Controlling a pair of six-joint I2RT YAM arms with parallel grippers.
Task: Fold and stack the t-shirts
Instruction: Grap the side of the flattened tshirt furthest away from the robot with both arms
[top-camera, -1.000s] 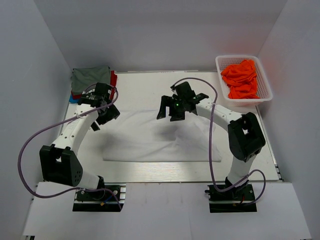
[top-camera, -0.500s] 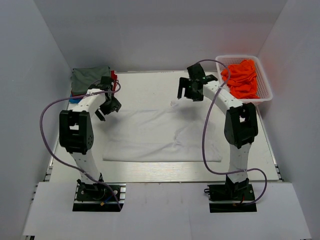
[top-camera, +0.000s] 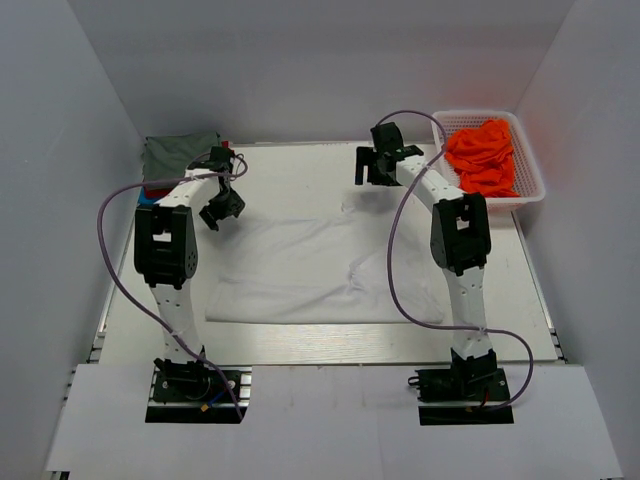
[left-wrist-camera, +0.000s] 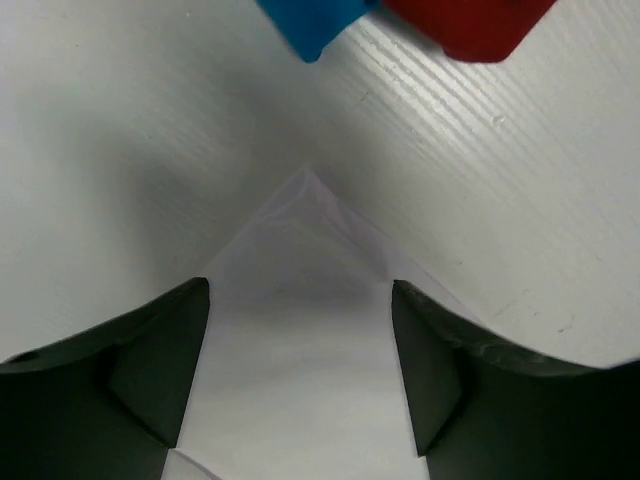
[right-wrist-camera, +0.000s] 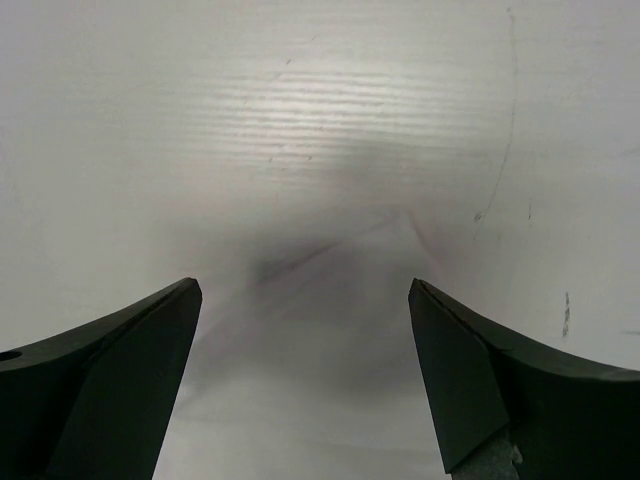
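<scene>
A white t-shirt (top-camera: 320, 272) lies spread flat in the middle of the table. My left gripper (top-camera: 222, 205) is open just above the shirt's far left corner, and that corner (left-wrist-camera: 300, 310) lies between the open jaws (left-wrist-camera: 300, 330). My right gripper (top-camera: 372, 170) is open above the table just beyond the shirt's far right corner, and a fold of white fabric (right-wrist-camera: 320, 330) shows between its jaws (right-wrist-camera: 303, 290). An olive-grey shirt (top-camera: 180, 155) tops a folded stack with red (top-camera: 228, 155) and blue (top-camera: 148, 197) shirts at the back left.
A white lattice basket (top-camera: 530, 195) at the back right holds crumpled bright orange shirts (top-camera: 485, 155). The blue (left-wrist-camera: 315, 20) and red (left-wrist-camera: 470, 25) stack corners show just beyond my left gripper. White walls enclose the table on three sides.
Both arms have stretched toward the back. My left gripper moved up to the shirt's far left corner. My right gripper moved from over the shirt's middle to beyond its far right corner.
</scene>
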